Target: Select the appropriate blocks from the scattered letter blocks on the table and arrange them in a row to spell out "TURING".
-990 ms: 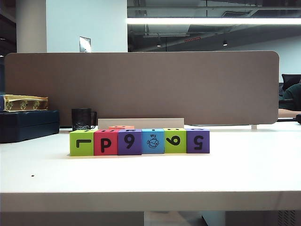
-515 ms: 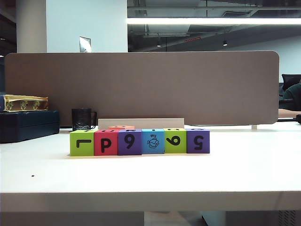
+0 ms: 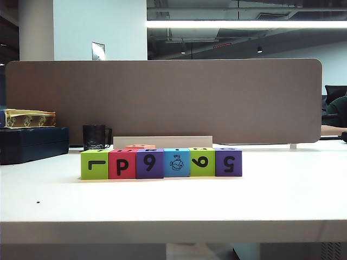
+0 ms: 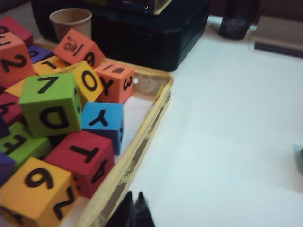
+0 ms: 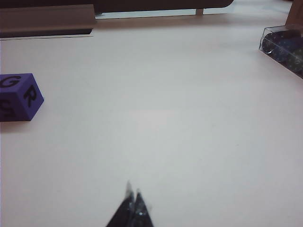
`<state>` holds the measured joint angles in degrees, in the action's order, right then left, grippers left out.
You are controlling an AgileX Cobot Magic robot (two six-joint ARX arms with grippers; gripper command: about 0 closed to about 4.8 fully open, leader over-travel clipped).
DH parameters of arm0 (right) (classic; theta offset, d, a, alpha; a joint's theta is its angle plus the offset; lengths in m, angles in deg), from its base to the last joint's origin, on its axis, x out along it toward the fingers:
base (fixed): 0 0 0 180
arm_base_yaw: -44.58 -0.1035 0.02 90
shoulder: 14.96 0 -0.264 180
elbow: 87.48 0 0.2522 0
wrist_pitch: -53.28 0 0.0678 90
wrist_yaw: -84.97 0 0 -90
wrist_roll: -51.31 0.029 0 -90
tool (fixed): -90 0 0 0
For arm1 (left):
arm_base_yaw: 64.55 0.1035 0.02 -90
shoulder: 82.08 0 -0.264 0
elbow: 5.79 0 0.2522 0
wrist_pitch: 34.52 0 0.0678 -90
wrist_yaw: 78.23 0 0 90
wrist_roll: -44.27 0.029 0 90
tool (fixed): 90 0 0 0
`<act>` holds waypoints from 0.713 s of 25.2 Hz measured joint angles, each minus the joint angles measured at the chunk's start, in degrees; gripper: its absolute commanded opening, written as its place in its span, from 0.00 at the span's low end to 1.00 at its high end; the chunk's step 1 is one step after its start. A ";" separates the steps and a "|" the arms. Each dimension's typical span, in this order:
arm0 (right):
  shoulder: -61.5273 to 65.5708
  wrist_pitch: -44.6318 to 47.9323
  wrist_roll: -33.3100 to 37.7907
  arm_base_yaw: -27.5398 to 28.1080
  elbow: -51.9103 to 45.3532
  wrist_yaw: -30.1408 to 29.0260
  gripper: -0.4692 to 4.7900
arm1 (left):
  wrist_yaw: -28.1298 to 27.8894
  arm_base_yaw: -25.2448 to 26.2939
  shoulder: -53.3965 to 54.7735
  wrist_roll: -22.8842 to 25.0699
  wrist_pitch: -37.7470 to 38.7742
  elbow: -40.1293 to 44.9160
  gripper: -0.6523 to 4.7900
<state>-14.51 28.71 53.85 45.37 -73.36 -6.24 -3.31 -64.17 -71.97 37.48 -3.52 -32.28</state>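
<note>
Six letter blocks stand in a row on the white table: lime green, red, purple, light blue with a fish, lime green, purple. Neither gripper shows in the exterior view. My left gripper is shut and empty, hovering over the table beside a tray's rim. The tray holds several more blocks, among them a green D, a blue Y and a red T. My right gripper is shut and empty above bare table, well apart from the purple G block.
A brown-grey partition panel closes the back of the table. A black mug and a dark case stand at the back left, and a paper cup sits behind the tray. A clear plastic box lies in the right wrist view.
</note>
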 measured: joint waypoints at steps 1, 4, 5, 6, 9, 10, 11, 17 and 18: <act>0.00 0.00 0.00 0.00 0.00 0.00 0.09 | 0.63 0.24 -0.81 -0.13 -0.81 0.87 0.11; 0.00 -0.02 0.00 0.00 0.00 0.00 0.09 | 2.03 1.09 -2.56 -0.15 -3.58 2.99 0.11; 0.00 -0.02 0.00 0.00 0.00 0.00 0.09 | 2.84 1.55 -2.99 -0.15 -4.70 3.63 0.11; 0.00 0.00 0.00 0.00 0.00 0.00 0.09 | 3.89 1.99 -3.10 -0.11 -5.99 4.09 0.11; 0.00 0.00 0.00 0.00 0.00 0.00 0.09 | 8.57 3.39 -3.87 1.70 -9.35 5.27 0.11; 0.00 -0.02 0.00 0.02 0.00 -0.02 0.09 | 10.67 3.96 -3.93 2.80 -9.94 5.62 0.11; 0.00 0.00 0.00 0.00 0.00 0.00 0.09 | 12.04 4.11 -4.09 3.56 -10.10 5.86 0.11; 0.00 -0.02 0.00 0.00 0.00 0.00 0.09 | 14.08 4.02 -6.21 4.83 -10.60 9.03 0.11; 0.00 0.00 0.00 0.02 0.00 0.00 0.09 | 14.08 4.02 -6.80 4.83 -10.80 9.66 0.11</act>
<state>-14.51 28.71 53.85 45.40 -73.36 -6.24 10.77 -60.14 -78.76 42.31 -14.32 -22.62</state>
